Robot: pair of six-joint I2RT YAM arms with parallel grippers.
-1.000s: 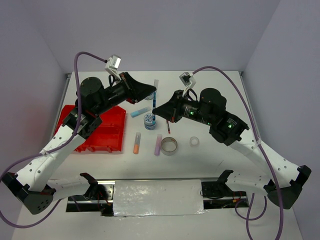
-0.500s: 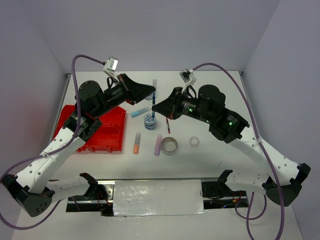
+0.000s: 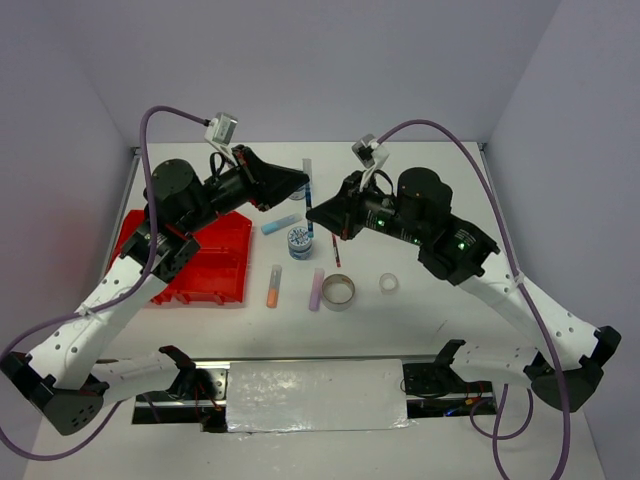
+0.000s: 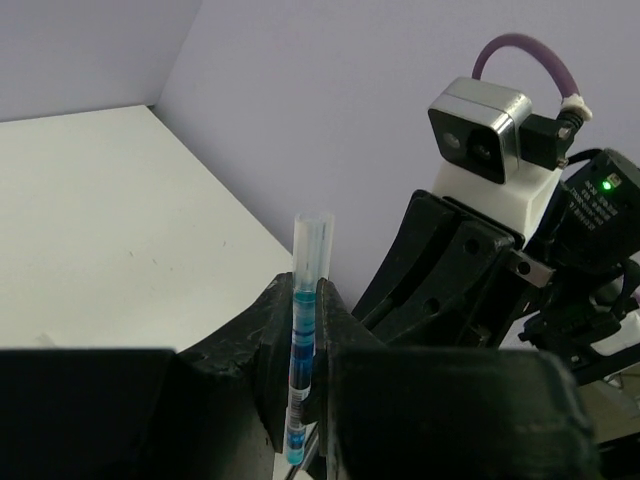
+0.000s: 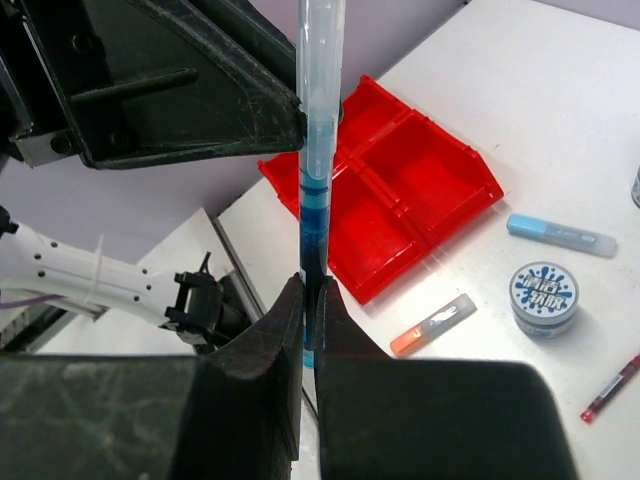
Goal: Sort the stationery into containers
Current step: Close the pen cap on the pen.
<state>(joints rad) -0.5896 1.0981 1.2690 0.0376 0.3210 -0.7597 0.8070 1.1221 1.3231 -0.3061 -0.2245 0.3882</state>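
Observation:
The teal pen (image 3: 309, 198) stands upright in the air above the table's middle. My left gripper (image 3: 302, 186) and my right gripper (image 3: 314, 214) are both shut on it. In the left wrist view the fingers (image 4: 270, 340) pinch the pen (image 4: 308, 250). In the right wrist view the jaws hold its lower end (image 5: 313, 240). The red tray (image 3: 200, 262) lies at the left, also in the right wrist view (image 5: 400, 190). On the table lie the red pen (image 3: 334, 252), light-blue stick (image 3: 281, 224), orange stick (image 3: 273, 286), lilac stick (image 3: 317, 288), a blue-patterned tub (image 3: 299, 241), grey tape ring (image 3: 338, 292) and clear tape ring (image 3: 389, 284).
The white table has walls at the back and on both sides. The arm bases and a metal plate (image 3: 315, 395) lie at the near edge. A second round tub (image 3: 298, 190) is mostly hidden behind the left gripper.
Both arms shifted slightly and the pen rose a little between them. The items on the table have not moved.

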